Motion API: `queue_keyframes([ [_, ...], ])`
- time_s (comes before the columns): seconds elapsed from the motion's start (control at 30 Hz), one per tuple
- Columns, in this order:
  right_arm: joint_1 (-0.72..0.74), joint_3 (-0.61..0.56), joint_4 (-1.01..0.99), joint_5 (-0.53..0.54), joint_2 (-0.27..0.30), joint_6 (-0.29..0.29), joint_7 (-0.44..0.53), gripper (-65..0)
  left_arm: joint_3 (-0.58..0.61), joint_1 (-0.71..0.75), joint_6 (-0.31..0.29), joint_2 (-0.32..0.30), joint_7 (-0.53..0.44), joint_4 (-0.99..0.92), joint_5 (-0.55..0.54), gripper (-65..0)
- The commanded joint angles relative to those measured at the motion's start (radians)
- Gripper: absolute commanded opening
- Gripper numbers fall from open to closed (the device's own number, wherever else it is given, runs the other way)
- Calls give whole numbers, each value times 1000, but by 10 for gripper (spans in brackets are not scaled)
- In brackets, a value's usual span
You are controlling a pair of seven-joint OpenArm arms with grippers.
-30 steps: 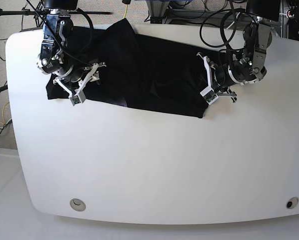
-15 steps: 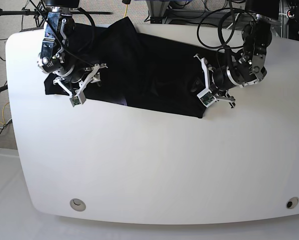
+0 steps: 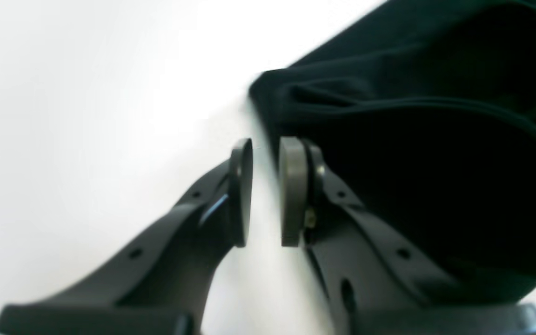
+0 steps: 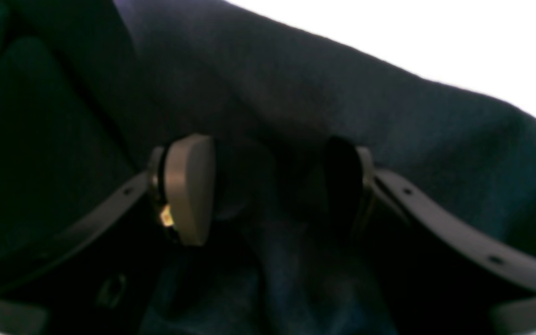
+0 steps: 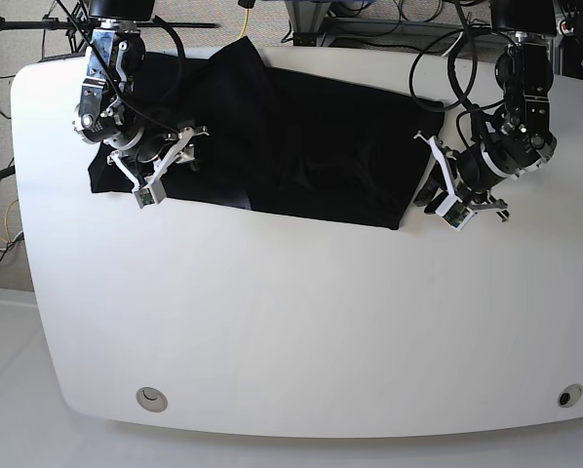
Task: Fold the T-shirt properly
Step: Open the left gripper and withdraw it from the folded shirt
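The black T-shirt [image 5: 311, 146] lies spread across the far half of the white table [image 5: 291, 322], plain side up. My right gripper [image 5: 165, 156] hovers above the shirt's left end in the base view. In the right wrist view this gripper [image 4: 268, 190] is open wide, with dark cloth [image 4: 296, 93] under and between its pads. My left gripper [image 5: 426, 193] hovers over bare table just off the shirt's right edge. Close up, the left gripper [image 3: 265, 190] shows a narrow empty gap between its pads, with the shirt's folded edge [image 3: 268, 93] just ahead and to the right.
Cables and stands [image 5: 369, 19] crowd the space behind the table's far edge. Two round holes [image 5: 152, 397] [image 5: 566, 397] mark the near corners. Bare white tabletop runs from the shirt to the near edge.
My left gripper has drawn back to the right, off the shirt and up over bare table. The shirt's right edge now lies flatter and further right. The right gripper has stayed put.
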Motion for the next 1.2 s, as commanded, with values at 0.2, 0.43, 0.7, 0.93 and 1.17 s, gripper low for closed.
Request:
queue_keyframes([
  [0.2, -1, -1, -10, -23, 2, -2, -55, -288, -22, -9, -1, -4, -15, 11, -16, -555],
  [0.43, 1, -1, -10, -23, 2, -2, -55, -288, -23, -13, -2, 37, -15, -43, -16, -554],
  [0.7, 1, -1, -10, -23, 2, -2, -55, -288, -25, -47, -5, 63, -15, -130, -17, -536],
  [0.93, -2, -1, -10, -23, 4, -2, -55, -288, -28, -59, -5, 66, -15, -166, -17, -370],
  [1.17, -2, -1, -10, -23, 4, -2, -55, -288, -79, -61, -5, 108, -16, -175, -17, -263],
])
